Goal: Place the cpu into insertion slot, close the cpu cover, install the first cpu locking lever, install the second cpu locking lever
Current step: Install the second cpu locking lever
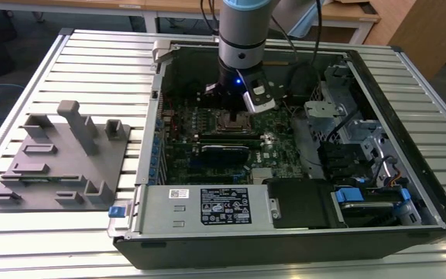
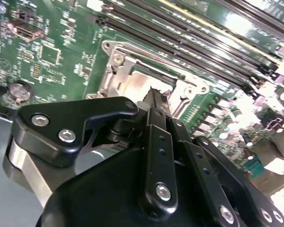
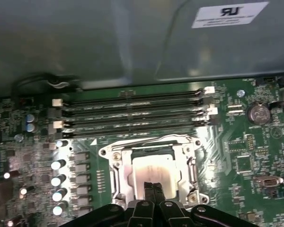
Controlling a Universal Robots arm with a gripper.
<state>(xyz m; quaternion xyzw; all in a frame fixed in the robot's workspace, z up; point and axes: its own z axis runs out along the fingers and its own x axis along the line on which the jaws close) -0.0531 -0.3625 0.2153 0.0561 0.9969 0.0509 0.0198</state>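
In the exterior view my gripper [image 1: 236, 112] hangs inside the open computer case, just above the insertion slot [image 1: 234, 122] on the green board. In both wrist views its two black fingertips [image 3: 153, 188] are pressed together with nothing between them, over the near edge of the cpu [image 3: 154, 169], whose dull silver top lies in the socket. The silvery cpu cover [image 3: 117, 171] lies flat around the chip like a frame, also seen as cover [image 2: 114, 71] beside the gripper [image 2: 154, 97]. I cannot tell the locking levers apart from the frame.
Long black memory slots [image 3: 132, 116] run beside the socket, with silver capacitors [image 3: 59, 179] and a coin battery [image 3: 258, 113] nearby. The case wall [image 3: 132, 42] rises behind. A black card [image 1: 225, 152], the power supply [image 1: 200, 206] and a grey fixture [image 1: 60, 157] also show.
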